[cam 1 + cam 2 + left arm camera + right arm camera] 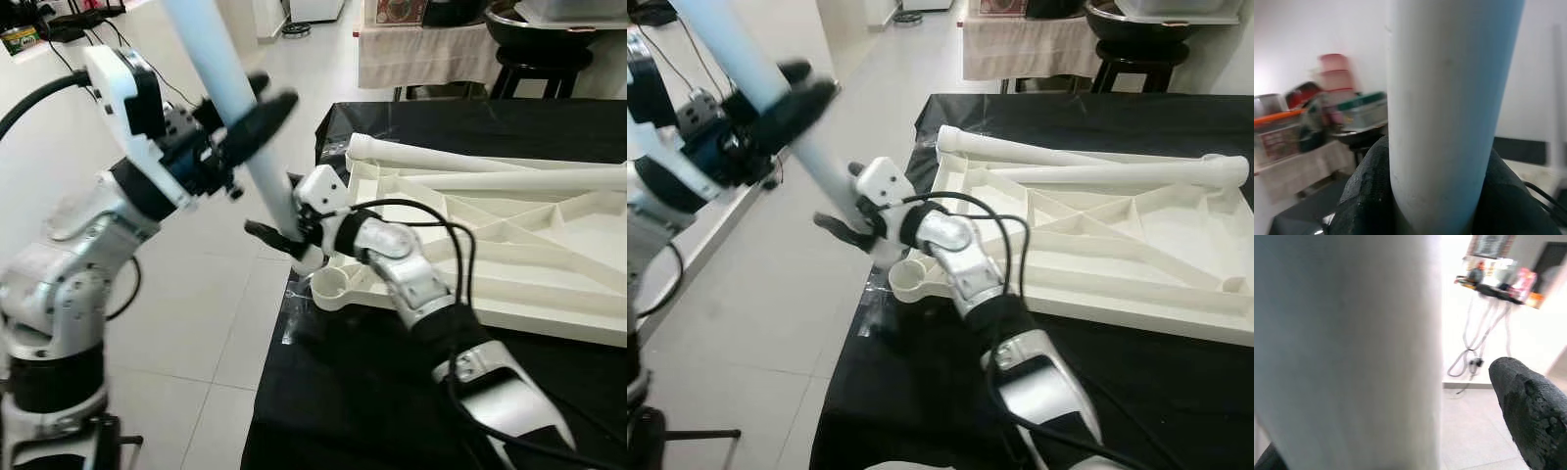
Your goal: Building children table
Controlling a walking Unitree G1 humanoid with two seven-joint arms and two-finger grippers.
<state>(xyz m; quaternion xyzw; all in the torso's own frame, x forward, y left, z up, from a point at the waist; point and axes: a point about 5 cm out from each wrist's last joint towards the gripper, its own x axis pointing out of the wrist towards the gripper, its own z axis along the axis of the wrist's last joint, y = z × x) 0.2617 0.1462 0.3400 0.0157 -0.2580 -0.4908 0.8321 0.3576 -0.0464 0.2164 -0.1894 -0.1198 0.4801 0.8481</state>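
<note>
1. Where a black cloth covers the counter [392,411], the white children's table top [529,264] lies upside down on it, ribbed underside up, with a round leg socket [333,284] at its near corner by the counter's edge.
2. Two white table legs [490,157] lie lengthwise across the far part of that upturned top, one just beside the other.
3. A third white table leg [220,69] is held in the air over the tiled floor [196,323] just off the counter's edge, tilted, its lower end coming down close to the corner socket; whether it touches the socket cannot be told.
4. The left end effector [245,127] is closed around the upper part of this leg, its black fingers [1361,196] pressed against both sides of the tube in the left wrist view.
5. The right end effector [279,235] is open around the same leg near its lower end, just beside the socket; in the right wrist view one black finger [1533,411] shows beside the tube, apart from it there.
6. A cloth-draped side table [431,54] and a dark stool [544,59] stand beyond the counter.
</note>
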